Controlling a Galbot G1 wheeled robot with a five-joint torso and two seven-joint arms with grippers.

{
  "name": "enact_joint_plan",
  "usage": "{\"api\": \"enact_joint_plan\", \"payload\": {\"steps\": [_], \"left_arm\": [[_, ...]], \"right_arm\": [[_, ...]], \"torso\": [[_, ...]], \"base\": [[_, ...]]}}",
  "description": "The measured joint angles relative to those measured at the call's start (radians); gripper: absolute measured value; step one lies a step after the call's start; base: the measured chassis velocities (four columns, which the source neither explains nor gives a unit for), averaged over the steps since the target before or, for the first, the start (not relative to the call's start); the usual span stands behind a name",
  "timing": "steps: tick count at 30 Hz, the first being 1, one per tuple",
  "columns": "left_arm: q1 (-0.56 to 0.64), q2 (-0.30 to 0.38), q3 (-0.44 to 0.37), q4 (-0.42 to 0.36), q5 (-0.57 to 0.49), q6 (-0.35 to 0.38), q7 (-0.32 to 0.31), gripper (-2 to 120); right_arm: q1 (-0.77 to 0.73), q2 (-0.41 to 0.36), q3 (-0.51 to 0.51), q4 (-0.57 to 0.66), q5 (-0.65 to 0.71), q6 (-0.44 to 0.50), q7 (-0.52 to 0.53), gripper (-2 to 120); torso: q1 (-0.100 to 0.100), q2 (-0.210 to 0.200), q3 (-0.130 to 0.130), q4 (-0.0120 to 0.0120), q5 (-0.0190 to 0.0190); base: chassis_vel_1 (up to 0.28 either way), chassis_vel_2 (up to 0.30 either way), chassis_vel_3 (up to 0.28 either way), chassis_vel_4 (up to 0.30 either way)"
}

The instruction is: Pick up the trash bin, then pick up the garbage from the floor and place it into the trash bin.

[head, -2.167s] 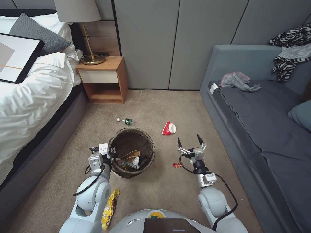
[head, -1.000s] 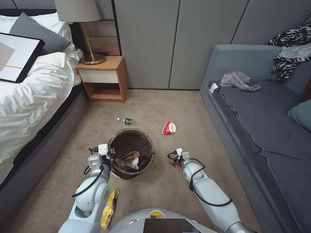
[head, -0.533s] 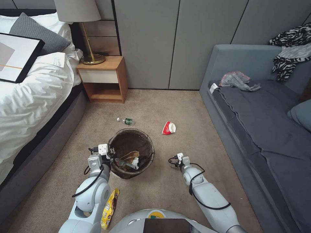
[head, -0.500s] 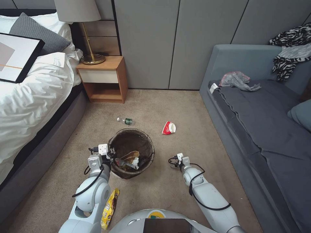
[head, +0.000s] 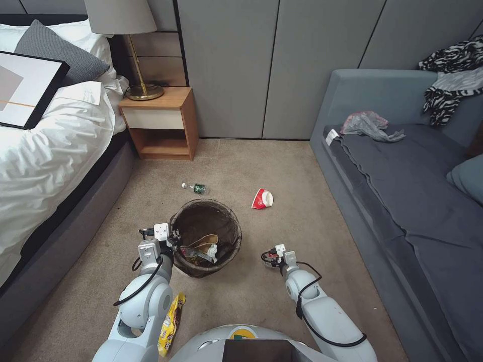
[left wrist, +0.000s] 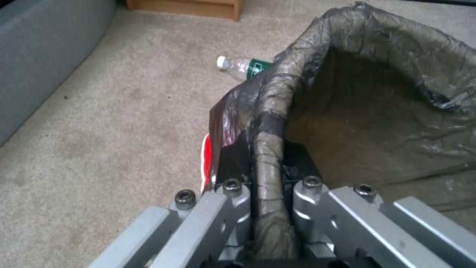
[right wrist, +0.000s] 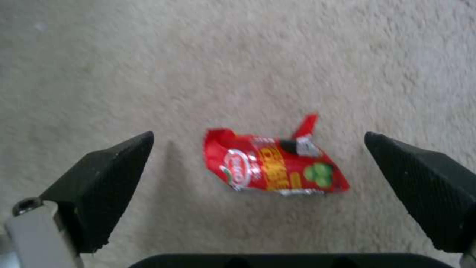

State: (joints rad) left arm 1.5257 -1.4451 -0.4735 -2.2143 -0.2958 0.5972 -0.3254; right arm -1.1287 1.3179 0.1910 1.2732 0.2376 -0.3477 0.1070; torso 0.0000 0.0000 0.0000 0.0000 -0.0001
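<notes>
In the head view we see the trash bin [head: 206,237] standing on the floor [head: 282,166], its dark liner folded over the rim and crumpled paper and wrappers lying inside. Our left gripper [head: 171,240] sits at the bin's left rim. Our right gripper [head: 271,258] is low over the carpet to the right of the bin, with a small red wrapper [head: 273,257] just under it. Farther off lie a small plastic bottle [head: 195,188] beyond the bin and a crushed red-and-white cup [head: 262,199] to its right, both well apart from the grippers. A yellow snack wrapper [head: 170,324] rests on the carpet beside our left arm. In the left wrist view we see the left gripper [left wrist: 267,193] clamped on the trash bin's lined rim [left wrist: 270,111], one finger inside and one outside, with the bottle [left wrist: 243,67] on the carpet past the bin. In the right wrist view the right gripper [right wrist: 258,167] has its two black fingertips [right wrist: 106,167] spread wide apart, and the red wrapper [right wrist: 275,167] lies flat on the carpet between them, touched by neither.
</notes>
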Motion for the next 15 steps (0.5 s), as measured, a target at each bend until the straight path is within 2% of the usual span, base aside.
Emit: {"api": "enact_joint_plan", "payload": {"steps": [15], "left_arm": [[0.003,0.001,-0.003,0.002,0.001,-0.001,0.000,5]], "right_arm": [[0.038,0.002,0.007,-0.089,-0.018,0.055,-0.035,100]], "torso": [[0.000,0.000,0.000,0.0000,0.0001]], "base": [[0.000,0.000,0.000,0.000]]}}
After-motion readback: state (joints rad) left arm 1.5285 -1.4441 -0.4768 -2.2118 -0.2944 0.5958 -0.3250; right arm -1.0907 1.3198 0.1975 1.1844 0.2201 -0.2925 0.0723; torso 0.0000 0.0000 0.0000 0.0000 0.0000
